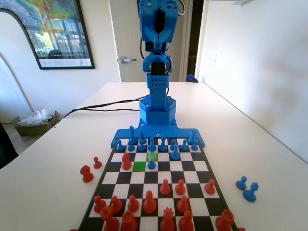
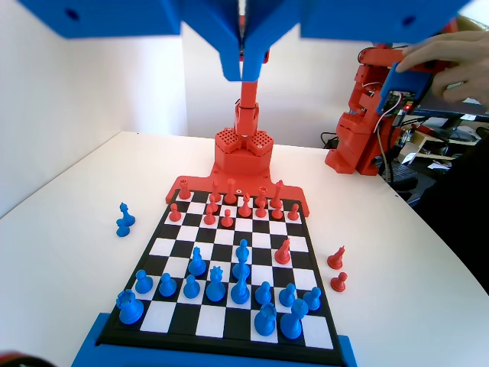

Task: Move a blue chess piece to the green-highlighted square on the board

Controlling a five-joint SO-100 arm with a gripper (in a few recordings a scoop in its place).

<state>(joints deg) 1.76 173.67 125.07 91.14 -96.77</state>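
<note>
Gripper (image 2: 243, 73): raised high above the board (image 1: 207, 166), jaws together, holding nothing.
Blue chess piece (image 1: 151, 164): standing on the board, just right of the green-highlighted square (image 1: 139, 166) in the fixed view.
Worktop (image 1: 57, 159): white, with stray captured pieces.

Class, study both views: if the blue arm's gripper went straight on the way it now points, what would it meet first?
The gripper, shut and held high, seems to point down and forward over the board. Straight on, it would probably meet first the middle of the board. Depth is unclear, so this is a guess.
</note>
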